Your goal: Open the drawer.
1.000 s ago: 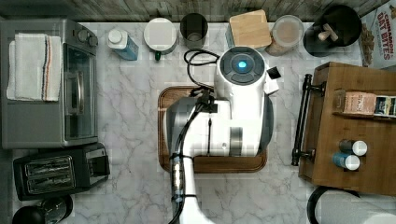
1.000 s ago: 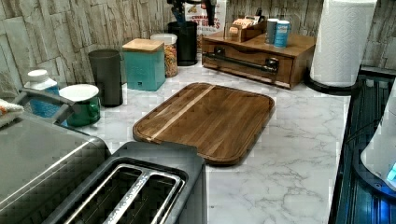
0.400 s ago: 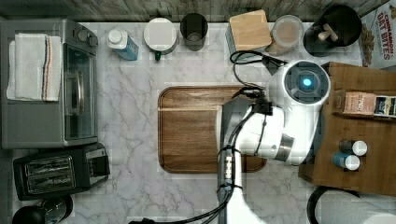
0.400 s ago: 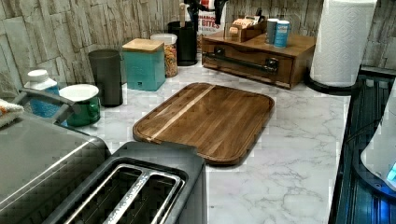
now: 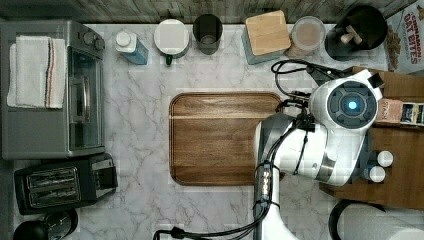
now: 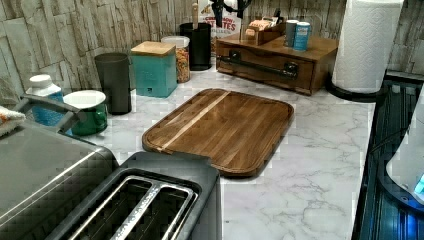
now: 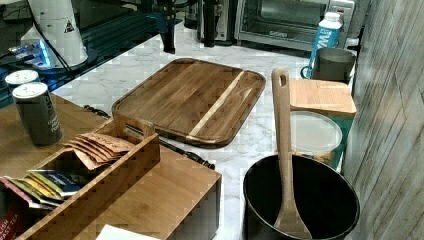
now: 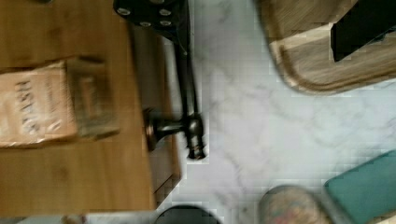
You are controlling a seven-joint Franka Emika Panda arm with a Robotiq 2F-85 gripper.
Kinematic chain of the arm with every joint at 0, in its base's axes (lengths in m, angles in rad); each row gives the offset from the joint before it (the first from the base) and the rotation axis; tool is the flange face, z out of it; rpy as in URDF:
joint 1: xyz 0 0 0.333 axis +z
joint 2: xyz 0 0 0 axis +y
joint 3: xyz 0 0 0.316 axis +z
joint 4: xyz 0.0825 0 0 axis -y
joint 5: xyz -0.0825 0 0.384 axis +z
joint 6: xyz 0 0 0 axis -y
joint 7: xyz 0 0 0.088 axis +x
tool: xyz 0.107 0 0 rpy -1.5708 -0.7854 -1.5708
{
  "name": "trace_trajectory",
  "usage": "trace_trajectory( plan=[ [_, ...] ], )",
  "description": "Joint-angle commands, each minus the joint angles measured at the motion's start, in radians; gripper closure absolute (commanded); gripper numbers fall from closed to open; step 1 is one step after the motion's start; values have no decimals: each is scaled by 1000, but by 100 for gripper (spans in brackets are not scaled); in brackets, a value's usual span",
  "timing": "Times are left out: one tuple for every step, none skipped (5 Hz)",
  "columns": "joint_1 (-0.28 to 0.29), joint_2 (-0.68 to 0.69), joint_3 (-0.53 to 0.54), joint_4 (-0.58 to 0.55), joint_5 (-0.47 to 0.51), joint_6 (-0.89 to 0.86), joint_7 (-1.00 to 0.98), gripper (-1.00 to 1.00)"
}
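We see the gripper (image 6: 229, 7) above the drawer (image 6: 267, 68) handle (image 8: 186, 84). Drawer appears closed. Finger state: open.

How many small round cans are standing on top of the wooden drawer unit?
2. Both stand side by side on the drawer unit. In the right view, the nearer can is in front and the farther can just behind it. More may be hidden elsewhere on the top.

brown wooden cutting board (image 5: 222, 137) mid marble worktop (image 5: 140, 125); brown wooden drawer (image 6: 267, 67) at the top view's right, grey toaster oven (image 5: 55, 90) left
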Motion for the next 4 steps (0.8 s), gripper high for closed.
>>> trace_trajectory(
  plan=[
    [-36, 57, -22, -12, -22, -36, -175, -100],
    [-52, 64, -34, -52, -3, 49, -194, -100],
    [-57, 79, -53, -56, -24, 59, -164, -100],
    [-66, 100, -71, -66, -44, 76, -147, -100]
  ],
)
